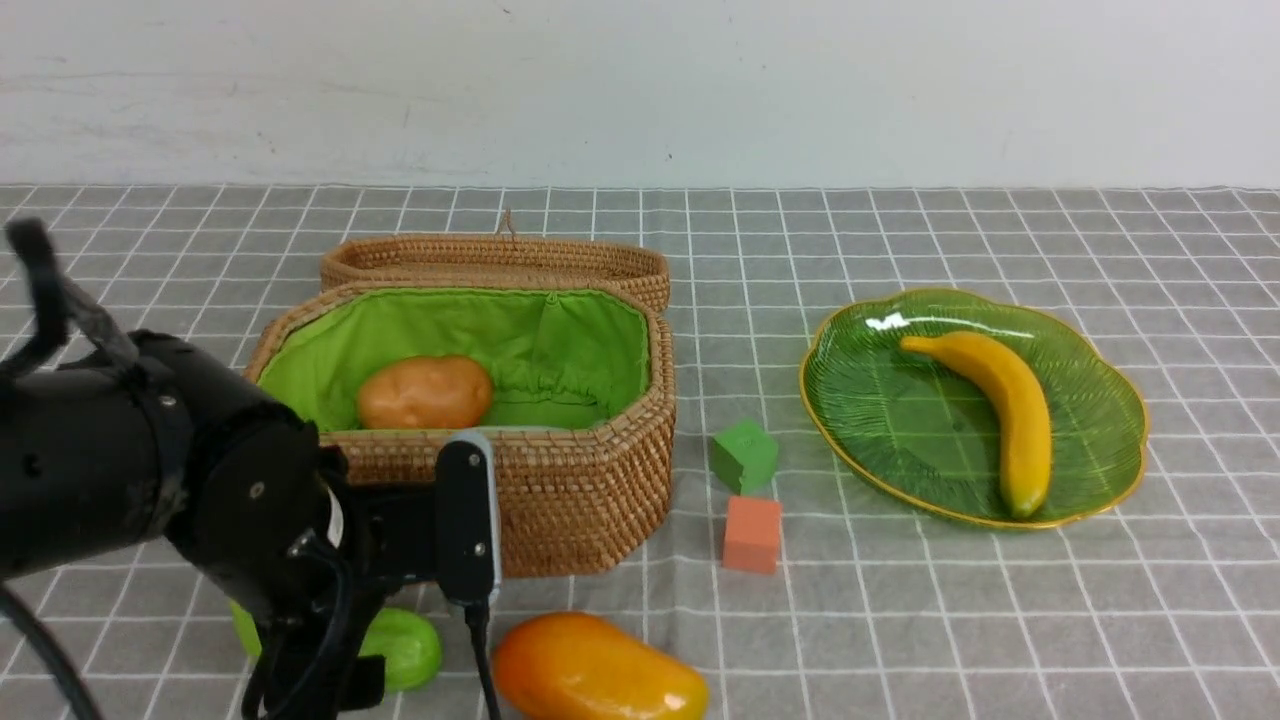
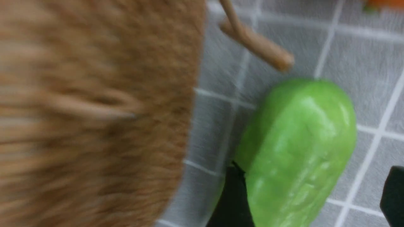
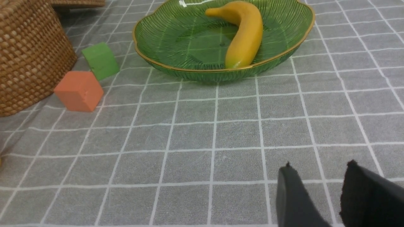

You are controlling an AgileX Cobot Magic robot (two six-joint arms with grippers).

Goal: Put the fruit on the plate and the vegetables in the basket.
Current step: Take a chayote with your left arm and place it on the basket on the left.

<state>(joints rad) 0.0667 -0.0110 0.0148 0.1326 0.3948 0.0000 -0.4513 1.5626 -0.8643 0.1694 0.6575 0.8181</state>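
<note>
The wrinkled light-green gourd [image 2: 296,148] lies on the cloth in front of the wicker basket [image 1: 570,480], partly hidden by my left arm in the front view [image 1: 405,648]. My left gripper [image 2: 312,189] is open around it: one finger touches its side, the other stands apart. The potato [image 1: 425,392] lies in the basket. The banana [image 1: 1005,405] lies on the green plate [image 1: 870,400]. The mango [image 1: 598,670] lies at the front edge. My right gripper [image 3: 318,167] is open a little and empty, low over the cloth near the plate [image 3: 176,34]. The radish and purple fruit are out of view.
A green cube [image 1: 745,455] and an orange cube [image 1: 752,533] sit between basket and plate. The basket's lid [image 1: 495,258] lies open behind it. The basket's wall [image 2: 94,113] and wooden toggle [image 2: 255,44] are very close to my left gripper.
</note>
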